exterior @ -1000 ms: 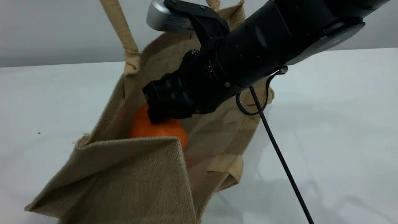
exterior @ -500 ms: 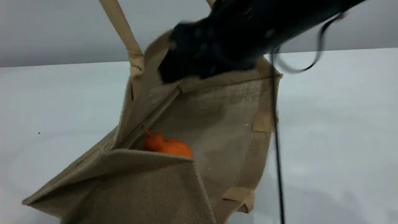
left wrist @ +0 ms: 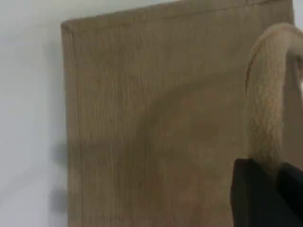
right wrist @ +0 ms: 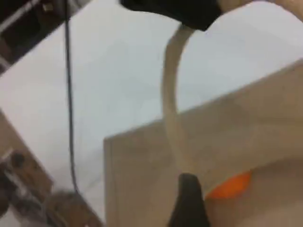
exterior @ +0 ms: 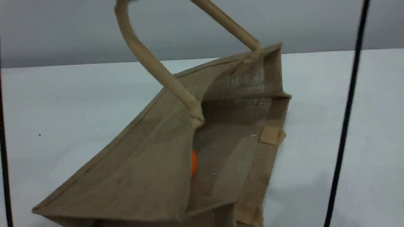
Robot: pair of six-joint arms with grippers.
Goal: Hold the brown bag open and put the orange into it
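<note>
White table (exterior: pixel 63 104) bears the bag (exterior: pixel 135 170); left gripper (left wrist: pixel 265 198) pinches its handle (left wrist: pixel 267 109) overhead, mouth open, orange (right wrist: pixel 229 187) inside below the wide right gripper (right wrist: pixel 189 208).

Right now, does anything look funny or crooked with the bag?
Yes. The bag is tipped over, not upright: it slants low on the left and high on the right, resting on the table and held by one handle that the left tool pinches. The orange is inside, only a sliver showing. Nothing looks torn or spilled.
</note>
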